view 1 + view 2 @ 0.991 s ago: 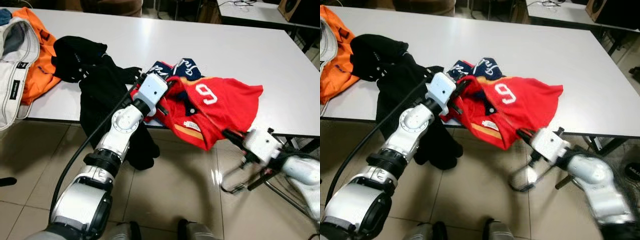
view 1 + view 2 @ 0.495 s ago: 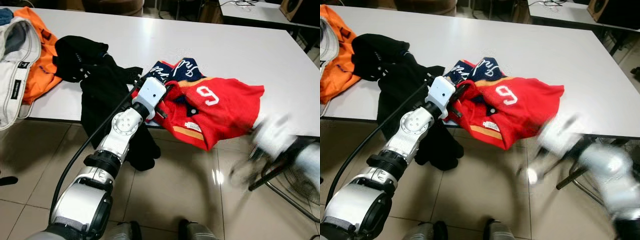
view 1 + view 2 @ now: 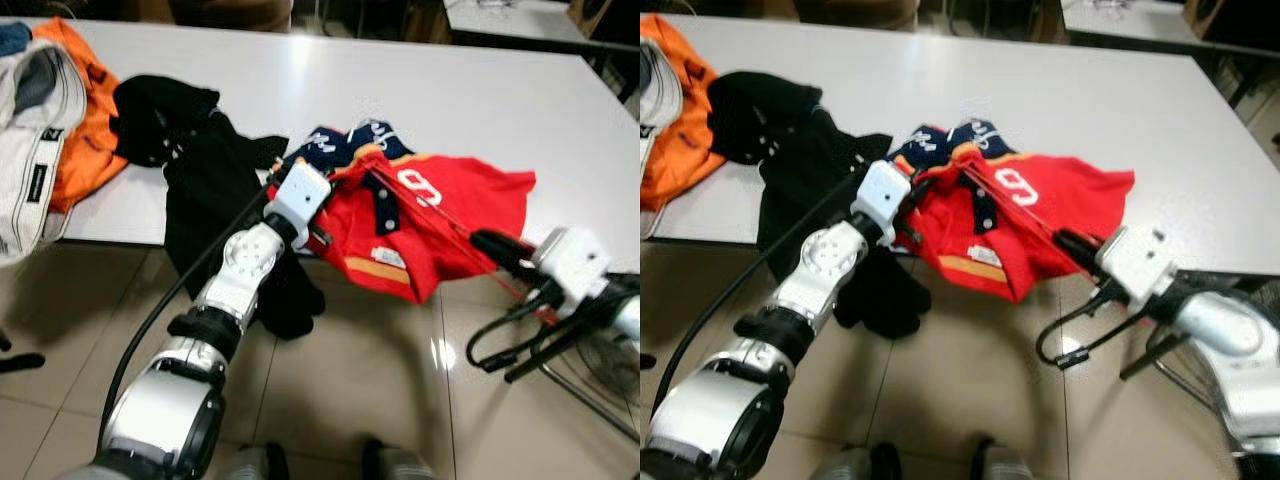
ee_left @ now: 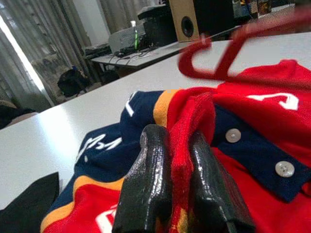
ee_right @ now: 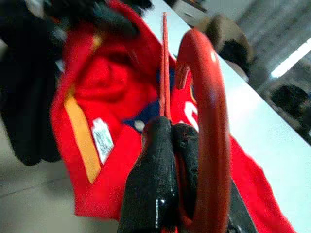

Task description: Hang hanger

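Observation:
A red jersey (image 3: 455, 205) with navy collar and a white number lies at the white table's (image 3: 480, 90) front edge, partly hanging over it. My left gripper (image 4: 180, 184) is shut on a fold of the red jersey beside the collar; it also shows at the table edge (image 3: 328, 188). My right gripper (image 5: 172, 141) is shut on a red hanger (image 5: 214, 97), near its hook. Held at the jersey's right (image 3: 1072, 242), it keeps the hanger's thin bar (image 3: 1025, 215) slanting across the jersey up to the collar.
A black garment (image 3: 215, 190) drapes over the table edge left of the jersey. Orange (image 3: 90, 110) and white-grey (image 3: 35, 130) clothes lie at the far left. A black cable loop (image 3: 500, 350) and metal legs (image 3: 590, 400) sit by my right arm over the tiled floor.
My right gripper has swung up from below the table edge, bringing the hanger's bar across the jersey toward the collar. The left gripper keeps its hold in place.

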Controlling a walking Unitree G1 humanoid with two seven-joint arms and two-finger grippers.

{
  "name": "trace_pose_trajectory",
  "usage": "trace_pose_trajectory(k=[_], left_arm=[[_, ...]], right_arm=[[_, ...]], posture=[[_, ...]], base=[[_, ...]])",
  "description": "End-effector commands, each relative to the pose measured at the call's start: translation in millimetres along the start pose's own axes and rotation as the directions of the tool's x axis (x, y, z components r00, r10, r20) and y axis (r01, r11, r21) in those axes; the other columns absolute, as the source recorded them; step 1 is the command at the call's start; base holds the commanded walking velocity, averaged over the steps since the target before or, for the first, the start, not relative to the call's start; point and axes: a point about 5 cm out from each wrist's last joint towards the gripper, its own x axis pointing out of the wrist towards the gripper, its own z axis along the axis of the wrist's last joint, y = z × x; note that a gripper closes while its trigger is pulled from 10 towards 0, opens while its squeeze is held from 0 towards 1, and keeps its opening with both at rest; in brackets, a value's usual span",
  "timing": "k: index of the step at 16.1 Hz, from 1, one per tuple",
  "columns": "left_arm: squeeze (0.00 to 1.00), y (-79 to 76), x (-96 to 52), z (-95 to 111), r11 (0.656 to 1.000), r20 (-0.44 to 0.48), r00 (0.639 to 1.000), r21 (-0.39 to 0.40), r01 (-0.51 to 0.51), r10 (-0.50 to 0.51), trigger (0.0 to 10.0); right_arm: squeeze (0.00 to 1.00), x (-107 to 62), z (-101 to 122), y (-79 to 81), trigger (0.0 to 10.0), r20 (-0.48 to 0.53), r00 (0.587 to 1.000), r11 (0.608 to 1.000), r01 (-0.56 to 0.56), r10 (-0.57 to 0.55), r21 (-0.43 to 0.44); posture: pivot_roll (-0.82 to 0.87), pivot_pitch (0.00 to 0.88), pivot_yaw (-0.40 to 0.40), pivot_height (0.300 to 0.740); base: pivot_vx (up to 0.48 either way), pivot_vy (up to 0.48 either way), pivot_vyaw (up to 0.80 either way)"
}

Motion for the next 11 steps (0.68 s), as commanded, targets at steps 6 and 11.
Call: trace_pose_trajectory(k=[6, 11], left_arm=[[0.00, -0.8, -2.0, -6, 1.000, -0.030, 0.999, -0.004, 0.013, -0.014, 10.0], [0.00, -1.4, -3.3, -9, 1.000, -0.038, 0.999, -0.009, 0.010, -0.010, 10.0]], right_arm=[[0.00, -18.5, 22, 0.8, 0.0, -0.049, 0.986, 0.987, -0.161, 0.162, 0.016], [0.00, -40.7, -2, -0.6, 0.0, -0.251, 0.945, 0.977, -0.214, 0.211, 0.014]], posture=[[-0.27, 0.099, 0.033, 0.740], [-0.28, 0.104, 0.036, 0.740]], base=[[0.000, 0.000, 0.00], [0.000, 0.000, 0.00]])
